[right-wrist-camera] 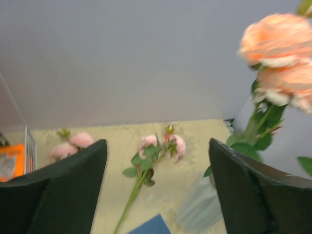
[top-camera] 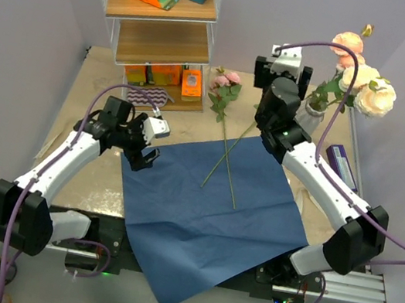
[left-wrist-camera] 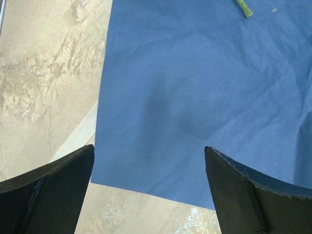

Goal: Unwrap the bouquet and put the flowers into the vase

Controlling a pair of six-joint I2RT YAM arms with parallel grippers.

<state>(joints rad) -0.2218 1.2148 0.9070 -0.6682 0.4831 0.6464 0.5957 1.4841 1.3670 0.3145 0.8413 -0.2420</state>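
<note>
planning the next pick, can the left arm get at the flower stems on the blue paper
Likely yes: the left gripper hangs open over the blue paper, nothing lies between it and the stems, and the right gripper is by the vase.

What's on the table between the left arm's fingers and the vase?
In the top view: the flat blue paper, with two loose flower stems crossed on it.

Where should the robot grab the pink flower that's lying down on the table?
Probably on its bare green stem, just under the leaves, coming straight down from above with the fingers across it. It lies flat and thin there, while the pink blooms look soft and bulky.
</note>
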